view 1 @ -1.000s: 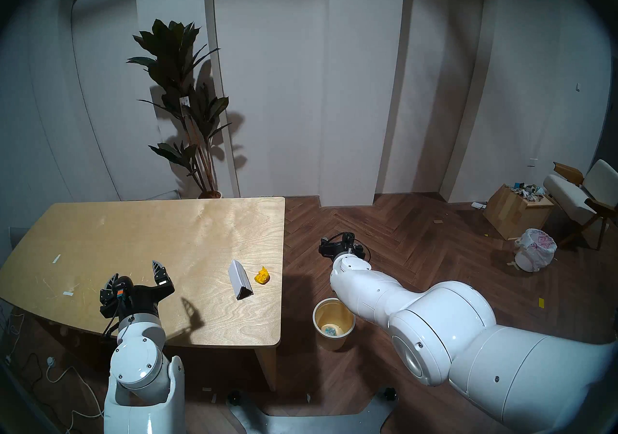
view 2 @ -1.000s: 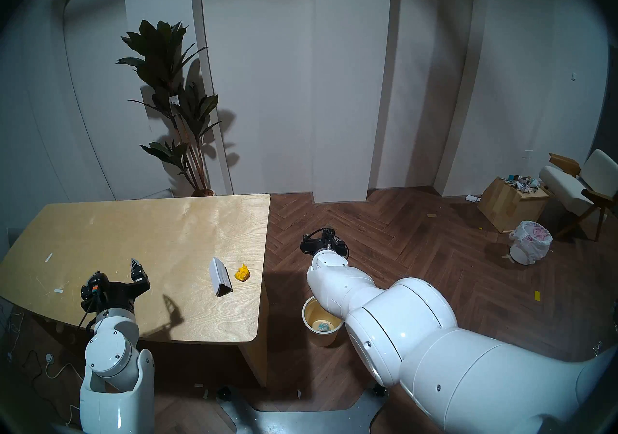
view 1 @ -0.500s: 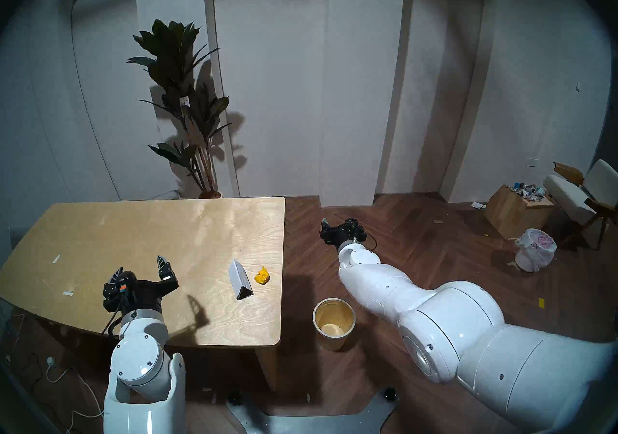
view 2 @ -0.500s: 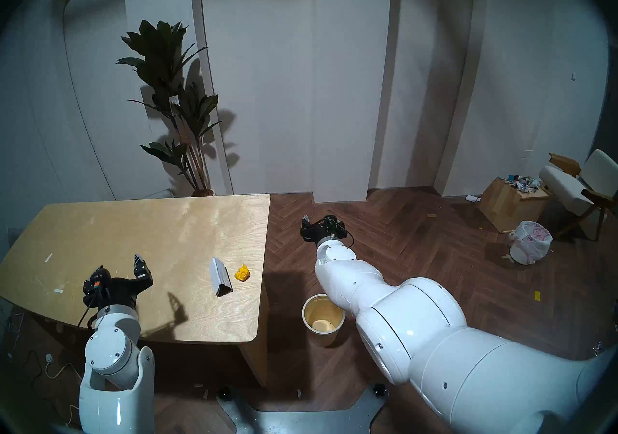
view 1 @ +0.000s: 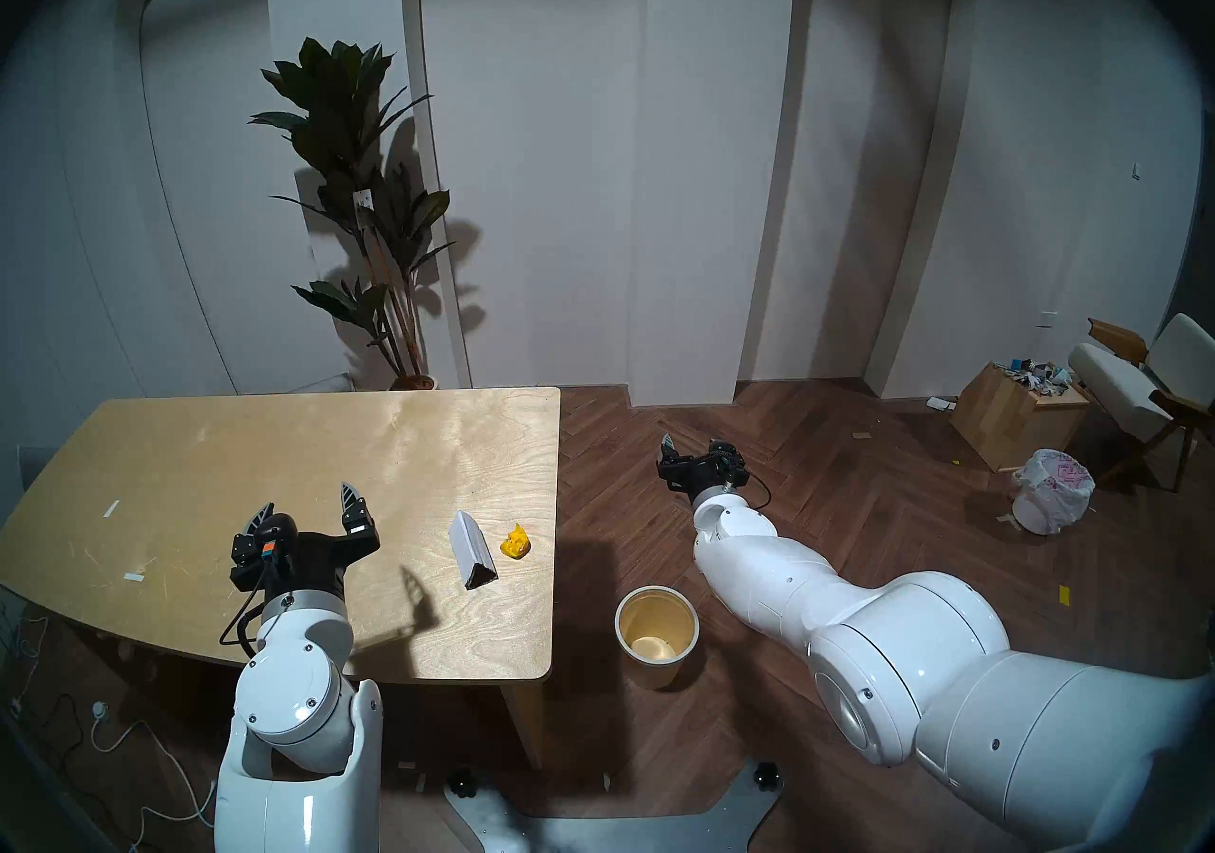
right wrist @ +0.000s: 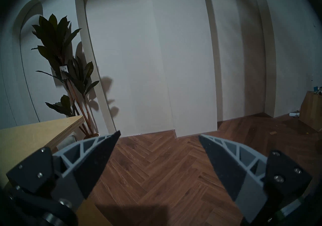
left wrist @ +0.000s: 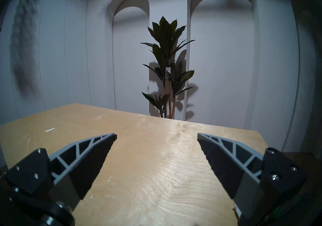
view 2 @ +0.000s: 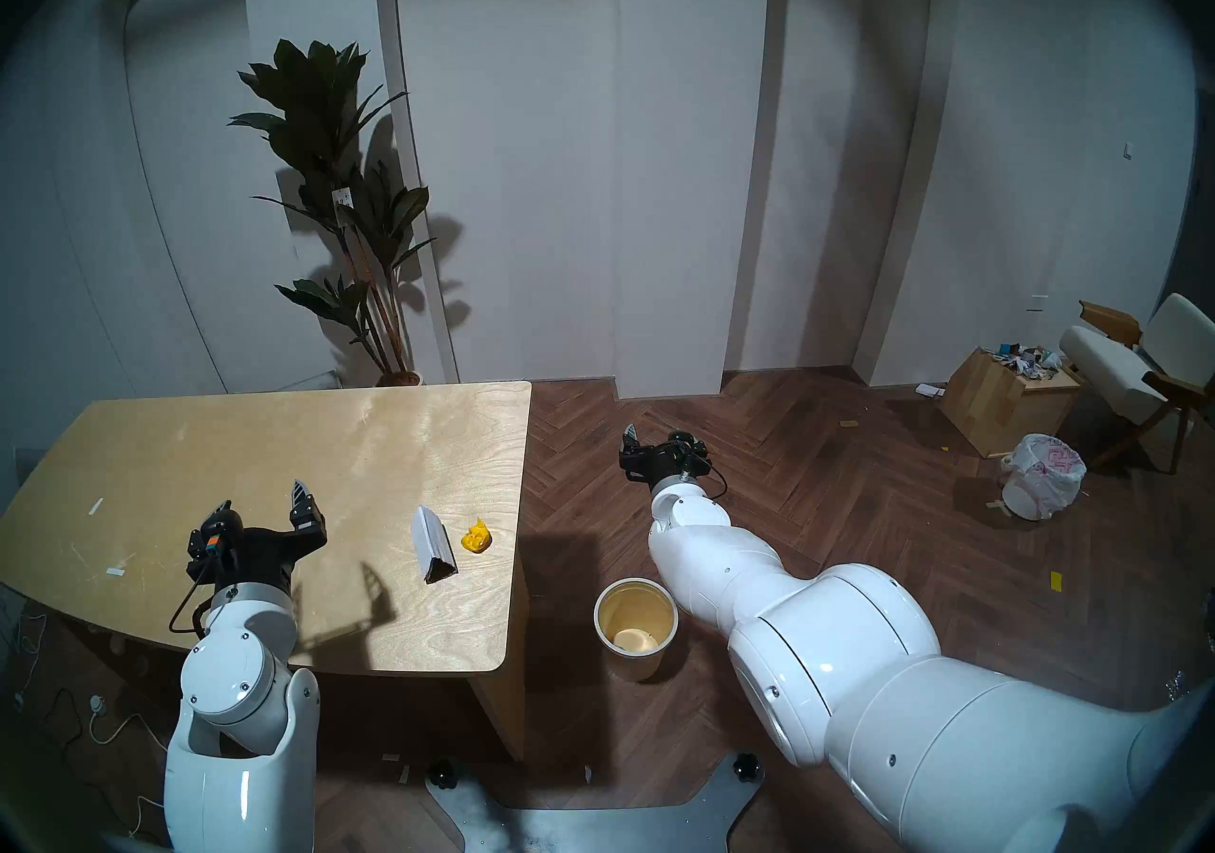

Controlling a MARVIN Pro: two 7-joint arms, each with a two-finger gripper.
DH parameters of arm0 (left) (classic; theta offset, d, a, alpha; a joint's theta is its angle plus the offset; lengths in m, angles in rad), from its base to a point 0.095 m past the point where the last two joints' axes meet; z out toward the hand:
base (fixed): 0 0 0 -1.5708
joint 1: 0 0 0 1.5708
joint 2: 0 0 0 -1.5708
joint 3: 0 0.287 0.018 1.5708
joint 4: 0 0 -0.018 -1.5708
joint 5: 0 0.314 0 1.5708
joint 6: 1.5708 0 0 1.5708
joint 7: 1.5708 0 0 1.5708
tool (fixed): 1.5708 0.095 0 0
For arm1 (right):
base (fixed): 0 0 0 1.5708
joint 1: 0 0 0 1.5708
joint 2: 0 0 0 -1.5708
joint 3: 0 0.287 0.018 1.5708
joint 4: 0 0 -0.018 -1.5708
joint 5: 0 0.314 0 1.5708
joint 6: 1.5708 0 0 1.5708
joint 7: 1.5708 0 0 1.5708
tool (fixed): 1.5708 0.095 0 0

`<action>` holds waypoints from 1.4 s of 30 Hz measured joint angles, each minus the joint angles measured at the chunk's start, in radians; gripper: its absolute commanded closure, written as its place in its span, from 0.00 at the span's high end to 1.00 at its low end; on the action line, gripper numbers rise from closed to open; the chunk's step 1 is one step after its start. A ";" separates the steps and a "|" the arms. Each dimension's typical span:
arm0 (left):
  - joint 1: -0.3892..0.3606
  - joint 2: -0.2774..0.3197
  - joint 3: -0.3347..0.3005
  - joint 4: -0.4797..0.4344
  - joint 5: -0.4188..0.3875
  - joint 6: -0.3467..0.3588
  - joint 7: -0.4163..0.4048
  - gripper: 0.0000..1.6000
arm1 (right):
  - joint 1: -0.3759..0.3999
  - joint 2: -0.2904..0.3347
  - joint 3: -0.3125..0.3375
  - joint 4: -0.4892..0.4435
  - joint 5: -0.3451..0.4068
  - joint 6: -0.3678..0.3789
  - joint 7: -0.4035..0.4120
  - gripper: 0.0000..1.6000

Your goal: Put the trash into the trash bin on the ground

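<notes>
On the wooden table (view 1: 263,450), near its right edge, lie a white triangular carton (view 1: 472,548) (view 2: 432,544) with dark ends and a yellow crumpled scrap (view 1: 515,542) (view 2: 476,536) just to its right. The cream round trash bin (view 1: 657,674) (view 2: 634,667) stands on the floor beside the table's right front corner, with a pale shape at its bottom. My left gripper (view 1: 306,500) (left wrist: 156,135) hovers open and empty over the table, left of the carton. Over the floor beyond the bin, my right gripper (view 1: 693,444) (right wrist: 159,134) is open and empty too.
A potted plant (view 1: 355,174) stands behind the table. At the far right are a wooden box (view 1: 1012,417) full of scraps, a bag-lined white bin (view 1: 1052,496) and a chair (view 1: 1144,385). Cables (view 1: 98,733) lie on the floor at the left.
My left gripper has moved right across the table toward the carton. The right arm has swung right and away from over the bin, uncovering its opening. Both grippers stayed open.
</notes>
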 measured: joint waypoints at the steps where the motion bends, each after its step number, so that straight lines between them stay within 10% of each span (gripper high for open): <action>1: -0.003 0.001 0.004 0.001 0.000 0.000 -0.002 1.00 | -0.005 0.004 0.002 0.000 0.001 -0.003 0.003 1.00; 42: -0.050 0.035 0.061 0.039 0.009 0.005 -0.056 1.00 | -0.114 0.140 0.049 -0.047 0.056 -0.088 0.164 1.00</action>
